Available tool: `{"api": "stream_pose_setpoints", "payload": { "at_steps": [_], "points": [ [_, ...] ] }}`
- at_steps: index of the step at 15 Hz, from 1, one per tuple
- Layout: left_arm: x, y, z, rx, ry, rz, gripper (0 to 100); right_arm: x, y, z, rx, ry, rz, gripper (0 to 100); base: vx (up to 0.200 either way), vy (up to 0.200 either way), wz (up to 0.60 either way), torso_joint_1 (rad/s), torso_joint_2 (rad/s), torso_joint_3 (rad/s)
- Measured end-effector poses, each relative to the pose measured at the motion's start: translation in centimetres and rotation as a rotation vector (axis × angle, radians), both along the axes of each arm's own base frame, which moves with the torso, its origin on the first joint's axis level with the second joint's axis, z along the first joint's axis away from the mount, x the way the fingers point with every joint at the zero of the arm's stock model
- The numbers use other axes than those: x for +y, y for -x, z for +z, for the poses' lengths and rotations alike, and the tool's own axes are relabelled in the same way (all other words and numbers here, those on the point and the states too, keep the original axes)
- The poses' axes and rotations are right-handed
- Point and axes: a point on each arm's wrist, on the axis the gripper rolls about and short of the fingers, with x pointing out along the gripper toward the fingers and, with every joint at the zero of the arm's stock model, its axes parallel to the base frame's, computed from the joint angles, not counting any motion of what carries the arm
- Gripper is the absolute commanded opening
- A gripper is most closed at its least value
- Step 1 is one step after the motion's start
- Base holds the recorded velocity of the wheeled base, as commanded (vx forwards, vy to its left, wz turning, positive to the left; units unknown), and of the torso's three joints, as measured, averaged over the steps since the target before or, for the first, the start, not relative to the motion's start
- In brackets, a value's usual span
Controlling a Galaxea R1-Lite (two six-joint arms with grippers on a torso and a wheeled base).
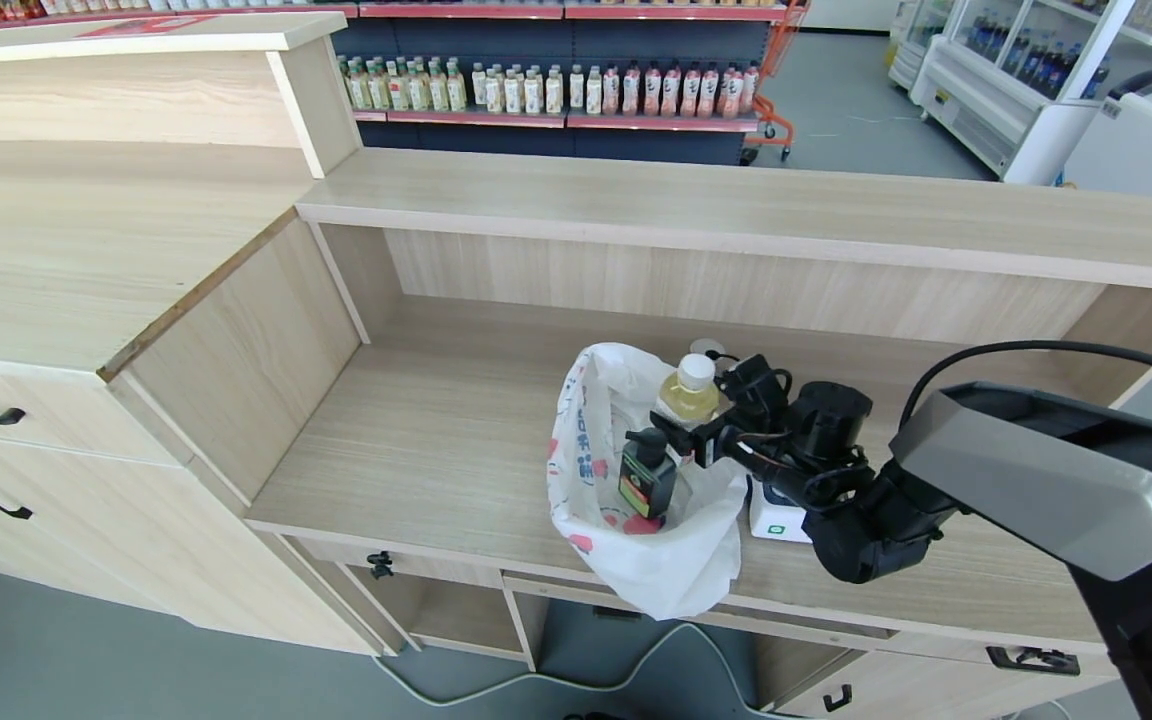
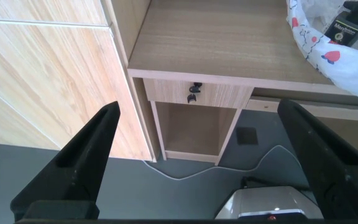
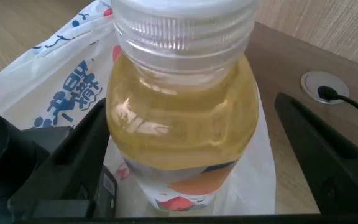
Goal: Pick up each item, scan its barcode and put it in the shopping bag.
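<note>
Two items are standing in the shopping bag (image 1: 656,570), a yellow drink bottle (image 1: 688,398) and a dark pump bottle (image 1: 648,478); bagging is looking nearly done. Around the drink bottle the right gripper (image 1: 701,430) is sitting spread, not pinching it; the left gripper (image 2: 197,109) is hanging wide open, empty.

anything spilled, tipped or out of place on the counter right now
Nothing spilled or broken. The capped yellow drink bottle and the dark pump bottle stand upright in the shopping bag. One oddity: the bag's front sags over the counter edge.
</note>
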Motion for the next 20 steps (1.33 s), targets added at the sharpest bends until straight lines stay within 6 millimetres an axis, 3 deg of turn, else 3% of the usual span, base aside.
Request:
{"api": "stream_pose_setpoints", "payload": {
  "at_steps": [4,7,10,13,15,20],
  "points": [
    [0.0,0.0,0.0,0.000,0.000,-0.001,100,-0.6,0.6,2.9,-0.007,-0.007,-0.009,100,0.000,0.000,0.00,0.000,0.00,0.000],
    [0.0,0.0,0.0,0.000,0.000,0.000,100,-1.6,3.3,6.9,-0.002,-0.022,-0.013,100,0.000,0.000,0.00,0.000,0.00,0.000],
    [0.0,0.0,0.0,0.000,0.000,0.000,100,-3.3,8.1,12.3,-0.017,-0.066,-0.026,100,0.000,0.000,0.00,0.000,0.00,0.000],
    [0.0,0.0,0.0,0.000,0.000,0.000,100,-6.2,14.2,15.6,0.000,-0.090,-0.118,100,0.000,0.000,0.00,0.000,0.00,0.000],
    [0.0,0.0,0.0,0.000,0.000,0.000,100,-8.5,19.1,15.1,0.053,-0.087,-0.220,100,0.000,0.000,0.00,0.000,0.00,0.000],
    [0.0,0.0,0.0,0.000,0.000,0.000,100,-12.9,29.8,10.3,0.168,-0.055,-0.395,100,0.000,0.000,0.00,0.000,0.00,0.000]
  ]
}}
